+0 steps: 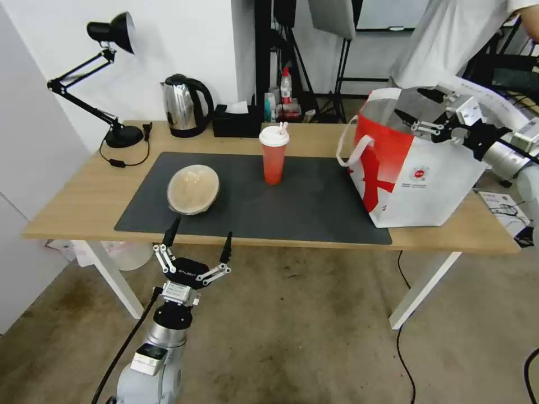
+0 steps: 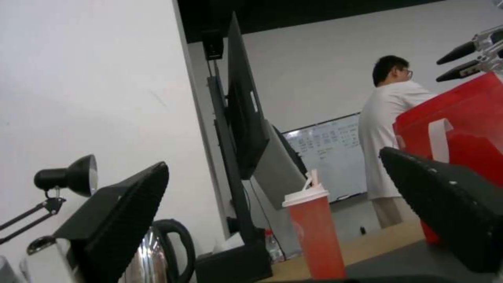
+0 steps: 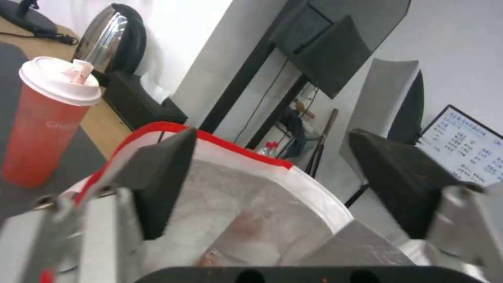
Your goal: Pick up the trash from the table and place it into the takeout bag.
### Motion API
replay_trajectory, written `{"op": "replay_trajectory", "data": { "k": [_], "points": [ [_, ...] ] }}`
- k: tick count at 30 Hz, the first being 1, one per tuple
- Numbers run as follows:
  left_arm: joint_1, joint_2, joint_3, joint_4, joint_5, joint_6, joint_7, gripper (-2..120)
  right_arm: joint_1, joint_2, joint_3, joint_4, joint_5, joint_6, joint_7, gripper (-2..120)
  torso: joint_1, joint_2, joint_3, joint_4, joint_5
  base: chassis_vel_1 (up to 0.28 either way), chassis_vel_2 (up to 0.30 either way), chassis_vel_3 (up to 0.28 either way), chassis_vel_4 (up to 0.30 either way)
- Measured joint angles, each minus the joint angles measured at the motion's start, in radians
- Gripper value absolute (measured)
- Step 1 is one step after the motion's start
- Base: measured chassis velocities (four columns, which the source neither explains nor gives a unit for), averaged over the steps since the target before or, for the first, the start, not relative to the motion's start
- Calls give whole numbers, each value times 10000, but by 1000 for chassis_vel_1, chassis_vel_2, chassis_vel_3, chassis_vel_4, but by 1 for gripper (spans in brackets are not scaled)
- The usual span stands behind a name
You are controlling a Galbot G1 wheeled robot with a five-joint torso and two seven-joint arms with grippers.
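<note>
The left pincer (image 1: 199,238) is spread wide and empty, at the near edge of the table (image 1: 67,210), and the tan bowl (image 1: 193,189) lies just beyond its 2 tips, tilted on its side on the grey mat (image 1: 314,207). This bowl looks light and thin, probably paper or pulp, so a hard squeeze may crush it; I would take it across the rim, where the lid makes it stiffer. The red cup (image 1: 273,154) stands upright farther ahead of the left pincer and to its right; it may be smooth and top-heavy if some drink remains, so the middle of its body is the safer place. The right pincer (image 1: 421,124) is also spread and holds nothing, over the open mouth of the bag (image 1: 426,185), with the foil lining directly under it.
</note>
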Motion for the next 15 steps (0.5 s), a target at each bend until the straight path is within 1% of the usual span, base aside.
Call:
{"op": "replay_trajectory", "data": {
  "k": [1, 2, 3, 4, 5, 7, 9, 10, 14, 15],
  "points": [
    [1, 0, -6, 0, 0, -5, 0, 100, 0, 4, 0, 55, -1, -1, 49, 84, 0, 0, 0, 0, 1, 0, 0, 0, 0],
    [1, 0, -6, 0, 0, -5, 0, 100, 0, 4, 0, 55, -1, -1, 49, 84, 0, 0, 0, 0, 1, 0, 0, 0, 0],
    [2, 0, -15, -2, 0, -9, 0, 100, 0, 3, 0, 172, -1, -1, 140, 91, 0, 0, 0, -1, 0, 0, 0, 0, 0],
    [1, 1, -23, -3, 0, -10, -1, 100, -1, 1, 2, 312, 9, -2, 221, 94, 0, 0, 0, 0, 1, 0, 0, 0, 0],
    [1, 1, -23, -3, 0, -10, -1, 100, -1, 1, 2, 312, 9, -2, 221, 94, 0, 0, 0, 0, 1, 0, 0, 0, 0],
    [-7, 1, -27, -4, -1, -11, -1, 100, 14, -23, 30, 713, 107, -8, 418, 102, 0, 0, 0, 1, 0, 0, 0, 0, 0],
    [-14, 2, -26, -4, -1, -11, -1, 100, 20, -68, 38, 1116, 425, -16, 784, 107, 0, -1, 0, 0, 0, 0, 0, 0, 0],
    [-14, 2, -26, -4, -1, -11, -1, 100, 20, -68, 38, 1116, 425, -16, 784, 107, 0, -1, 0, 0, 0, 0, 0, 0, 0],
    [-25, 1, 7, -4, 0, -8, -11, 100, -222, -131, -34, 2212, 1553, -142, 2131, 113, 0, 0, 0, 1, -2, 0, 0, 0, 0],
    [-25, 1, 7, -4, 0, -8, -11, 100, -222, -131, -34, 2212, 1553, -142, 2131, 113, 0, 0, 0, 1, -2, 0, 0, 0, 0]
  ]
}}
